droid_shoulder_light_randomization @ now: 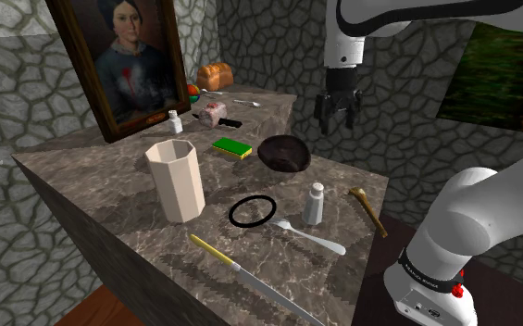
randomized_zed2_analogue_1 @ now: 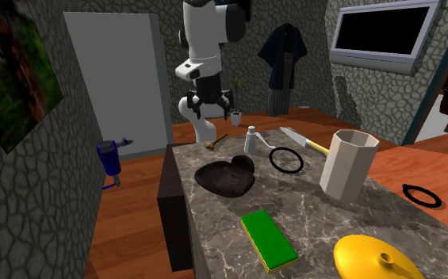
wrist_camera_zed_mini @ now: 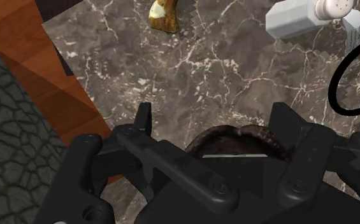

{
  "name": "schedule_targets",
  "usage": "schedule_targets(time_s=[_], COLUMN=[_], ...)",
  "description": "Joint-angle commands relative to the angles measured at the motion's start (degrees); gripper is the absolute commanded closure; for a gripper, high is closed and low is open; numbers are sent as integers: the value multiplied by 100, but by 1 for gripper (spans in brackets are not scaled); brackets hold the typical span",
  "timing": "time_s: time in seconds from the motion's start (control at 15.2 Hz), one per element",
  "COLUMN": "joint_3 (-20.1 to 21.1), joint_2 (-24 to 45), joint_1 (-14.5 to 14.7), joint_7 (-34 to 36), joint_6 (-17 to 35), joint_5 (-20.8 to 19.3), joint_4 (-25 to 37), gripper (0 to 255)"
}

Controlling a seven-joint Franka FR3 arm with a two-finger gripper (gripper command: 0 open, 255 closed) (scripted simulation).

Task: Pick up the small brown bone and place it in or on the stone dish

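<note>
**Q:** Shoulder view: task status?
**A:** Not begun. The brown bone [droid_shoulder_light_randomization: 368,209] lies on the countertop [droid_shoulder_light_randomization: 111,199], well apart from the empty dark dish [droid_shoulder_light_randomization: 285,153].

**Q:** Second exterior view: arm pose?
**A:** The gripper [randomized_zed2_analogue_1: 206,107] hangs high beyond the dish, pointing down.

**Q:** Wrist view?
**A:** The fingers [wrist_camera_zed_mini: 143,121] are spread and empty; the bone lies past the dish.

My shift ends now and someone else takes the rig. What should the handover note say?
Gripper: open, empty, in the air above the table.
Bone: lies flat on the table near the edge by the stand, apart from the shaker; not grasped.
Dish: dark, on the table, no bone in it.
Done: nothing yet.
Left: go down to the bone, grasp it, lift it, set it in the dish.
</note>
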Motion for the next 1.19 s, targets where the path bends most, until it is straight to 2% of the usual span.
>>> schedule_targets(time_s=[0.0,0.33,0.79,1.12], joint_3=[93,218,266,271], joint_2=[318,886,606,584], joint_1=[-103,-322,-289,-286], joint_7=[472,1503,1494,1493], joint_6=[-334,-954,-549,-516], joint_5=[51,288,346,351], joint_4=[-19,-357,-1040,-1094], gripper=[0,0,0,0])
